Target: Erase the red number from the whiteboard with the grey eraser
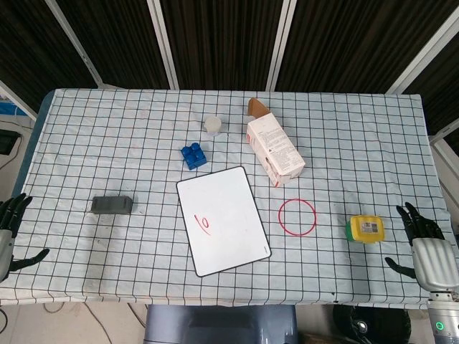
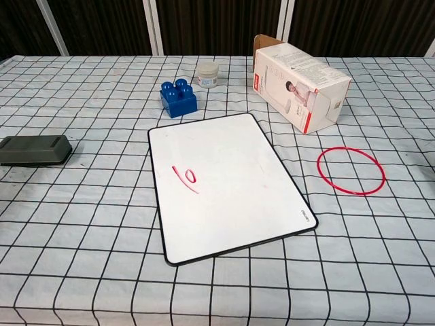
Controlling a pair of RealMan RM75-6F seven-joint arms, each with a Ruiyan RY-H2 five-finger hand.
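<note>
The whiteboard lies in the middle of the checked table, tilted a little, with a red number written on its left half. The grey eraser rests on the cloth well to the left of the board. My left hand hangs at the table's left edge, fingers spread, holding nothing. At the right edge my right hand is likewise spread and empty. Neither hand shows in the chest view.
A blue brick and a small white jar sit behind the board. A white-and-red carton lies at the back right. A red ring and a green box with a yellow lid lie to the right.
</note>
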